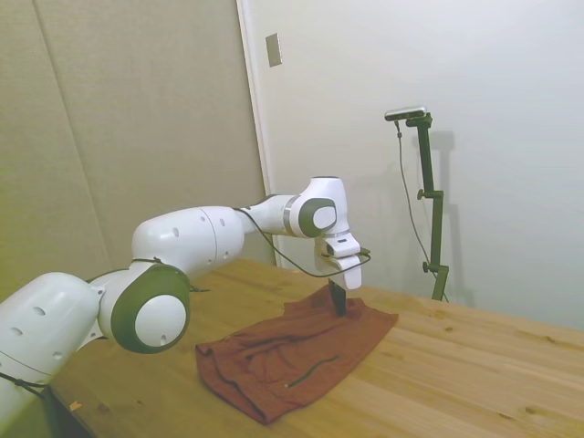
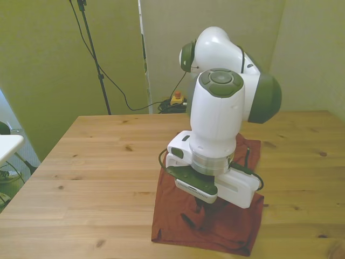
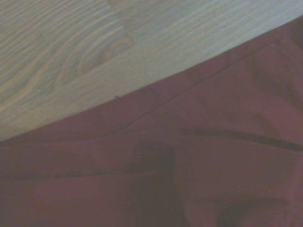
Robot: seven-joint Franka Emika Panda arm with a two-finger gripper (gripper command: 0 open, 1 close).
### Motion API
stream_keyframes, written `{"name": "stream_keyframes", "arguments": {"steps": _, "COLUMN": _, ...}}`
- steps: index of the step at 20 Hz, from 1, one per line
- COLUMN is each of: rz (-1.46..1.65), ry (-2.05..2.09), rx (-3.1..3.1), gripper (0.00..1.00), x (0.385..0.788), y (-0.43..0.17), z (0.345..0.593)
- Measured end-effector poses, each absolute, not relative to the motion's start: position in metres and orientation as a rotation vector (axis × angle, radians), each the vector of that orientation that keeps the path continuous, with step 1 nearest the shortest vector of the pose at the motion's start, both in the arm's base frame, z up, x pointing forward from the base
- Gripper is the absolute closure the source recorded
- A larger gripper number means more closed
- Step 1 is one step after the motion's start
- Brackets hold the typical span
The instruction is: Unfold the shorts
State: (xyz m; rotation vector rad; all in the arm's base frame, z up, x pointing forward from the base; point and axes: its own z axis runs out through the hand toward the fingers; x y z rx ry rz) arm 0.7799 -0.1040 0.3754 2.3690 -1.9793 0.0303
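On the wooden table [image 1: 474, 356] lie the shorts [image 1: 292, 351], soft, light and floppy. Right above them, the gripper [image 1: 338, 299] reaches down to the cloth; whether its fingers are open, I cannot tell. An edge looks best to grab.

Bare wooden table [image 2: 97, 162] lies open on the front view's left and along the far edge | shorts [image 2: 215, 226] cover the near-middle patch, wrinkled, low | gripper [image 1: 338, 299] hangs directly above the cloth's near half, arm [image 2: 215, 124] blocking the approach from behind | side view shows open tabletop beyond the shorts.
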Motion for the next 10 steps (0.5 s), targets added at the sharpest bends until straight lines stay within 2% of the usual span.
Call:
{"name": "stream_keyframes", "arguments": {"steps": 6, "rz": 0.032, "ry": -1.963, "rx": 2.403, "gripper": 1.00, "x": 0.782, "y": -0.094, "z": 0.379}}
{"name": "stream_keyframes", "arguments": {"steps": 10, "rz": 0.047, "ry": -1.936, "rx": 2.530, "gripper": 1.00, "x": 0.787, "y": -0.067, "z": 0.402}}
